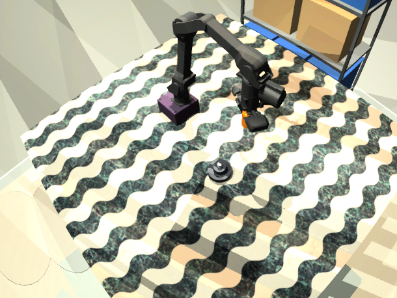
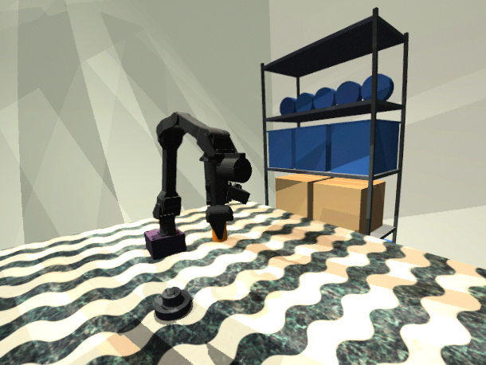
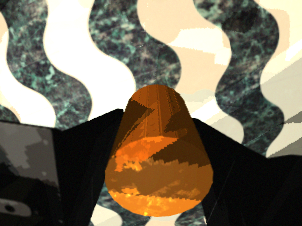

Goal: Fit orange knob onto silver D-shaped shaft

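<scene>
The orange knob (image 1: pixel 244 123) (image 2: pixel 225 235) (image 3: pixel 159 173) is a tapered cylinder, held roughly upright with its wide top toward the wrist camera. My gripper (image 1: pixel 249 121) (image 2: pixel 219 232) (image 3: pixel 156 120) is shut on it, one black finger on each side. The knob appears raised off the table. Its underside, with the hole, is hidden. The round dark pedestal (image 1: pixel 211 174) (image 2: pixel 161 312) stands nearer the top and exterior views, away from the gripper. Its short silver shaft (image 1: pixel 219 164) (image 2: pixel 170 291) points up, bare. The shaft's flat side is too small to make out.
The arm's purple base block (image 1: pixel 177 114) (image 2: pixel 167 245) sits on the wavy-striped table (image 1: pixel 130 208) (image 2: pixel 279 315). A shelf rack (image 1: pixel 348 49) (image 2: pixel 374 139) with cardboard boxes and blue bins stands beyond the table. The pedestal is out of the wrist view.
</scene>
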`<action>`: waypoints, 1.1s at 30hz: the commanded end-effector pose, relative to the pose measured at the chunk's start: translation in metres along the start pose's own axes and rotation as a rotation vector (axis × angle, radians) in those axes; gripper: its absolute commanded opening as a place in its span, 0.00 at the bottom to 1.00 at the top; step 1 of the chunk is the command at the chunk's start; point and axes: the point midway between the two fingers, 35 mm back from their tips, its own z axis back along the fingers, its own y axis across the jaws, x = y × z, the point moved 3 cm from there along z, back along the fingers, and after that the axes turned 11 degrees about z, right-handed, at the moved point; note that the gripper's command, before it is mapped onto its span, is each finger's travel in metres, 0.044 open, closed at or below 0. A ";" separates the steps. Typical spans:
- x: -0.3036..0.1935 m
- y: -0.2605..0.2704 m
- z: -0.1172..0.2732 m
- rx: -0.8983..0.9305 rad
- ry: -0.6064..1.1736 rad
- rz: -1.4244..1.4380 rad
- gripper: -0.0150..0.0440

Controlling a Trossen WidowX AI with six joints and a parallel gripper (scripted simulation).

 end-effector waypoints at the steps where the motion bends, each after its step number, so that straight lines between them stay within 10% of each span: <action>1: 0.000 0.002 0.014 -0.013 -0.004 -0.005 0.25; 33: 0.026 0.054 0.060 -0.562 0.108 0.000 0.25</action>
